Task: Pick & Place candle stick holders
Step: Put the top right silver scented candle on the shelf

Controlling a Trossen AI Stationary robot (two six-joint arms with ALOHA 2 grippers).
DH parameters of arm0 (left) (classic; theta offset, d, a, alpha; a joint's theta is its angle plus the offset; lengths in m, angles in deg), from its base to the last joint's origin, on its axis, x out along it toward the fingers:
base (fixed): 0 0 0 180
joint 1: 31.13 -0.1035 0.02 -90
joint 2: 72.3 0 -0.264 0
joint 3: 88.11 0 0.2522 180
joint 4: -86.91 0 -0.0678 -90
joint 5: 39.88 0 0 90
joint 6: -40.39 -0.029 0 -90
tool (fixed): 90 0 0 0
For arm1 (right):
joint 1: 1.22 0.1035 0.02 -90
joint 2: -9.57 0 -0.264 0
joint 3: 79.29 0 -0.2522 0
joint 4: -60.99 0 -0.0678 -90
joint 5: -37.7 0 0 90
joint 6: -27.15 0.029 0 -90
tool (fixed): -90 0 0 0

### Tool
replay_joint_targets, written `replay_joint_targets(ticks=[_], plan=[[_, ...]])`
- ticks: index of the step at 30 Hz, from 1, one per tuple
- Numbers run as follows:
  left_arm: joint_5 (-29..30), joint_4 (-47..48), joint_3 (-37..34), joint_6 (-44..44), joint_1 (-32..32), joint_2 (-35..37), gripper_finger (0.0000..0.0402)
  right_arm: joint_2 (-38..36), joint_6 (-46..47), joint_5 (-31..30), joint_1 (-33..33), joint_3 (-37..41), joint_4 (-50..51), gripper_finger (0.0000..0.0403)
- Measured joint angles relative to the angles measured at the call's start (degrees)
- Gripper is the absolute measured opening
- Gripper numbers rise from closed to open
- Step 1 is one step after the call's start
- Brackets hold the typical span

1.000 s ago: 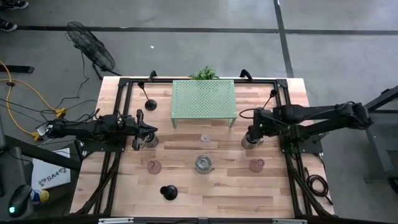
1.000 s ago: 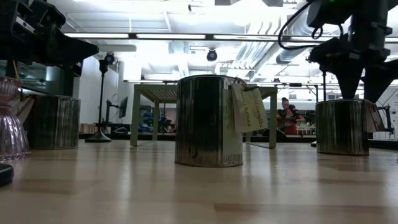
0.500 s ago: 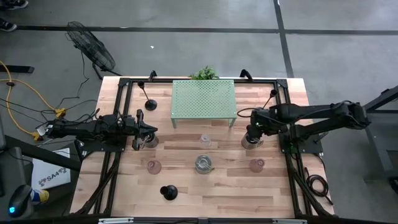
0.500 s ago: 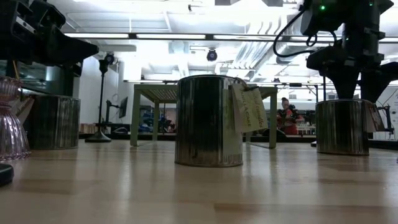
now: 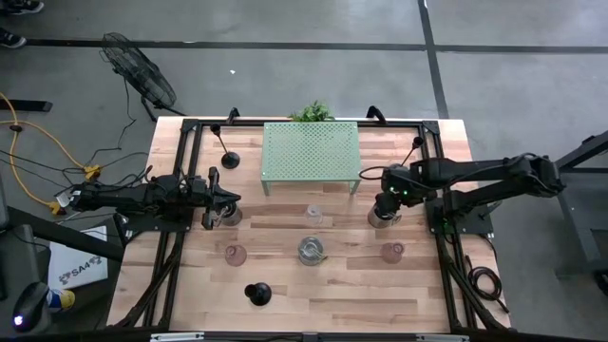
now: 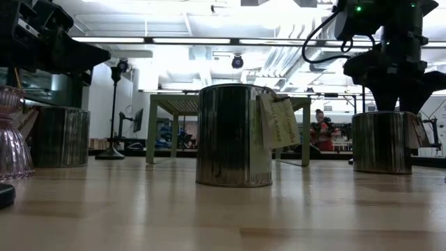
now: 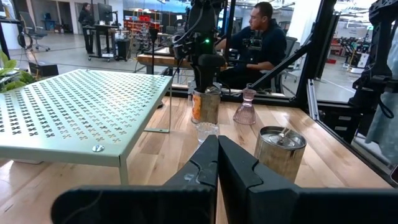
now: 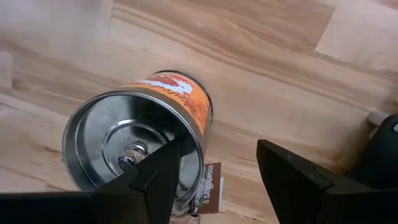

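Note:
Three shiny silver cup holders stand upright on their bases: one on the left (image 5: 228, 217), one in the centre (image 5: 311, 250), one on the right (image 5: 382, 219). My right gripper (image 8: 219, 149) points down, open, just over the right cup (image 8: 140, 140); one finger (image 8: 158, 174) stands over its hollow, the other (image 8: 292, 177) outside its wall. My left gripper (image 7: 217, 155) is shut, level, above the left cup. Two pink glass holders (image 5: 235, 255) (image 5: 391, 253), a clear one (image 5: 313, 215) and three black ones (image 5: 229, 157) (image 5: 257, 294) stand on the table. My right gripper hangs right at the rim (image 6: 382, 113) of the right silver cup, coming from above. Whether a finger touches the rim, I cannot tell. The cup stands upright on the table.
A pale green perforated rack (image 5: 312, 152) stands at the far middle, with a leafy plant (image 5: 311, 112) behind it. Black frame rails (image 5: 180, 237) run along the table's left and right sides. People sit in the room beyond the table (image 7: 261, 37).
My right gripper has sunk a little toward the right silver cup and rolled about its own pointing line, still open. The left arm has kept still.

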Motion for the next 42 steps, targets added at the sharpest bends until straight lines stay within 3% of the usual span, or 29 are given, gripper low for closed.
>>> replay_joint_targets(ticks=[14,26,42], plan=[[0.0,0.0,0.0,-0.02,0.0,0.0,0.0,-0.09,-3.79,-0.61,0.02,0.8,-0.48,0.0203],[0.0,0.0,0.0,0.0,0.0,0.0,0.0,-0.04,-5.99,-0.61,0.03,0.8,-1.89,0.0106],[0.0,-0.01,0.0,-0.01,0.0,-0.01,0.0,-0.04,-9.38,0.37,-0.02,0.8,-2.65,0.0044]])
